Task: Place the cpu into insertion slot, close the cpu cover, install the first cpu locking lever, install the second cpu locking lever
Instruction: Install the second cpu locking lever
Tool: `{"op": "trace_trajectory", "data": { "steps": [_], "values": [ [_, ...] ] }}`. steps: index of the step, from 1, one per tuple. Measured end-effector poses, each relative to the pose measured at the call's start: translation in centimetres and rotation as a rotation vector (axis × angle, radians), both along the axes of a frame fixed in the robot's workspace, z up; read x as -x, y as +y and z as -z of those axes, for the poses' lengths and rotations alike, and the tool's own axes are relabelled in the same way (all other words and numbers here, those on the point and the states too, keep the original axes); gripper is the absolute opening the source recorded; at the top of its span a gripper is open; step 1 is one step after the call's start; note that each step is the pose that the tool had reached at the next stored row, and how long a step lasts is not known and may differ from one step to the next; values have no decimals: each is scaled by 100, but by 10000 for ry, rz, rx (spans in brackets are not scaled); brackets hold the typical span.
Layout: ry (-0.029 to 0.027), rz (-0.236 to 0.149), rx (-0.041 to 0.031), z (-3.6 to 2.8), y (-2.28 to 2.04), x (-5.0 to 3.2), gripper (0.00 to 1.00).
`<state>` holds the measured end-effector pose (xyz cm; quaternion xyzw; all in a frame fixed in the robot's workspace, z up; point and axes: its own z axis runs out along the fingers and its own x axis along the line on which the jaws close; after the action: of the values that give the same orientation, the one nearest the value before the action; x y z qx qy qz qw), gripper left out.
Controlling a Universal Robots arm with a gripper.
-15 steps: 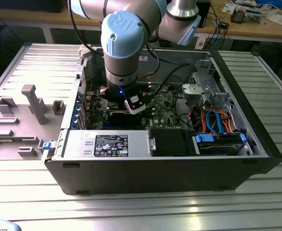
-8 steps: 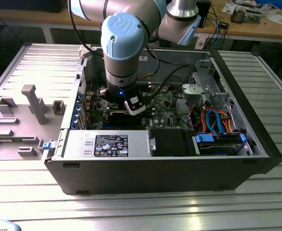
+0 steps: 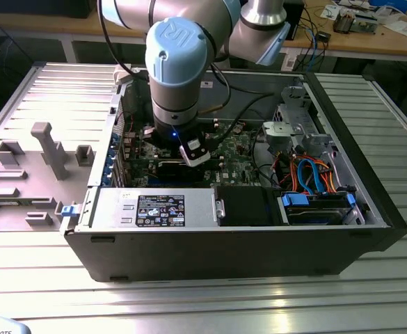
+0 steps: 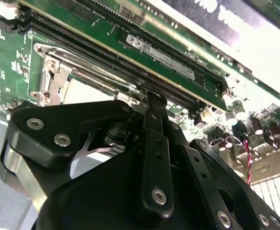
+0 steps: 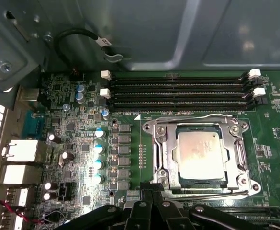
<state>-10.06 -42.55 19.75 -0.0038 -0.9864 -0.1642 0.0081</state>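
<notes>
- The pale blue round arm cap (image 3: 177, 43) carries a raised emblem.
- At 6 o'clock from the cap, the black-and-white sticker (image 3: 159, 209) on the silver power supply box (image 3: 123, 209) has print too small to read.
- The long white label (image 4: 166, 60) on the green memory stick is blurred.
- The square silver-grey metal cpu (image 5: 200, 154) shows faint, unreadable marking.

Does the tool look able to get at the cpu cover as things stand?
Probably yes. In the first wrist view the tool sits right at the edge of the cpu cover, which lies flat around the cpu with nothing over it; the memory slots are on the far side.
</notes>
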Motion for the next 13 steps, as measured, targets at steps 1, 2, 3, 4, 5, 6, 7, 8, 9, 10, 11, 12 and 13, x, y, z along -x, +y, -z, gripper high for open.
{"op": "trace_trajectory", "data": {
  "steps": [1,2,3,4,5,6,7,8,9,10,11,12,13],
  "values": [
    [1,1,0,-12,0,1,11],
    [1,2,0,-24,0,2,11],
    [1,2,0,-40,0,2,11],
    [0,2,0,-46,0,2,11],
    [1,2,0,-60,0,2,11],
    [0,2,0,-88,0,2,11],
    [0,2,0,-117,0,2,11],
    [1,2,1,-176,0,3,11],
    [4,2,2,-238,0,3,11],
    [3,3,-2,-238,0,3,11],
    [3,3,-2,-239,0,3,11],
    [4,3,-1,-239,0,3,11],
    [4,3,-4,-239,0,3,11]
  ]
}}
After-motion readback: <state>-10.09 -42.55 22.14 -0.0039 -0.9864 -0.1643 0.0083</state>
